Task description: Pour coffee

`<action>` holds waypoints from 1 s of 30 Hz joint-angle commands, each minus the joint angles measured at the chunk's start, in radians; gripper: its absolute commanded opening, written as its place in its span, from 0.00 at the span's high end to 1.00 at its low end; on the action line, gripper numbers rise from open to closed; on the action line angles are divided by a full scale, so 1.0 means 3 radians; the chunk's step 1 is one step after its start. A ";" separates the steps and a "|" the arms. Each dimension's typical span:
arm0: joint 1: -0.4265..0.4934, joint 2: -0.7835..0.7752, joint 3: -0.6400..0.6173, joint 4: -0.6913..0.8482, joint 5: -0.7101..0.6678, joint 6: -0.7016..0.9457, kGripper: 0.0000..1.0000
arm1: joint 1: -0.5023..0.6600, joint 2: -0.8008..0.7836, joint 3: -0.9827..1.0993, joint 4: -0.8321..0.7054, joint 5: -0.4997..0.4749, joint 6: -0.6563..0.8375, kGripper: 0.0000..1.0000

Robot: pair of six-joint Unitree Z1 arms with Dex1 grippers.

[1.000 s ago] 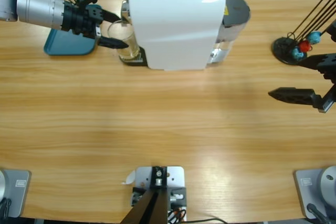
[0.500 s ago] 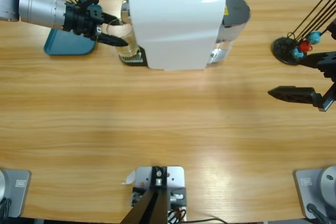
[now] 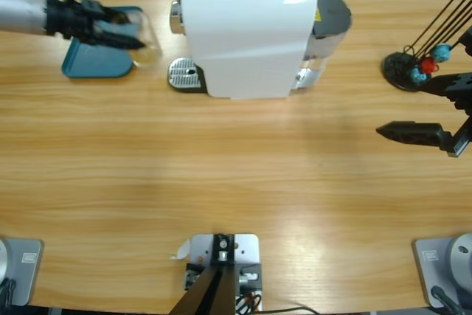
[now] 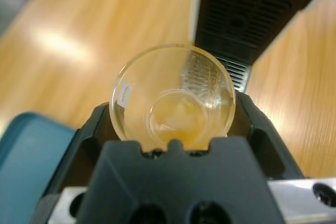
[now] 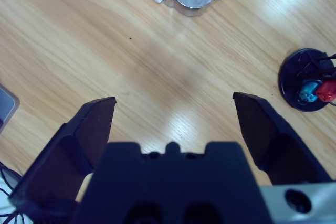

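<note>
We note the left end effector (image 4: 173,129) pinching a small clear tumbler (image 4: 173,98) of pale amber coffee (image 4: 176,119) above the teal tray (image 3: 96,60); right end effector (image 5: 173,114) spread wide over bare wooden surface (image 3: 236,167).

No words, numbers or brand marks can be read anywhere. The white coffee machine (image 3: 247,35) shows a small yellow sticker (image 3: 318,14) on its right side, too small to read.
</note>
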 commanded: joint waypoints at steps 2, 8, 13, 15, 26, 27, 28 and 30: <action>0.0560 -0.0267 0.0105 -0.0087 0.0611 -0.0920 1.00 | 0.0047 0.0021 0.0034 0.0027 0.0078 -0.0046 0.00; 0.0520 -0.0009 0.0071 -0.0582 0.1734 -0.1603 1.00 | 0.0059 -0.0012 0.0042 0.0016 0.0074 -0.0046 0.00; 0.0291 0.0223 0.0093 -0.0910 0.2055 -0.1865 1.00 | 0.0059 0.0004 0.0040 0.0017 0.0073 -0.0046 0.00; 0.0224 0.0282 0.0106 -0.0916 0.2055 -0.1877 1.00 | 0.0059 0.0008 0.0040 0.0017 0.0074 -0.0046 0.00; 0.0040 0.0384 0.0306 -0.0926 0.2224 -0.2022 1.00 | 0.0059 0.0045 0.0025 0.0022 0.0075 -0.0046 0.00; 0.0038 0.0388 0.0317 -0.0941 0.2224 -0.2026 1.00 | 0.0059 0.0049 0.0025 0.0022 0.0075 -0.0046 0.00; 0.0032 0.0393 0.0324 -0.0961 0.2224 -0.2033 1.00 | 0.0059 0.0049 0.0025 0.0022 0.0075 -0.0046 0.00; 0.0007 0.0412 0.0334 -0.1019 0.2224 -0.2038 1.00 | 0.0059 0.0049 0.0025 0.0022 0.0075 -0.0046 0.00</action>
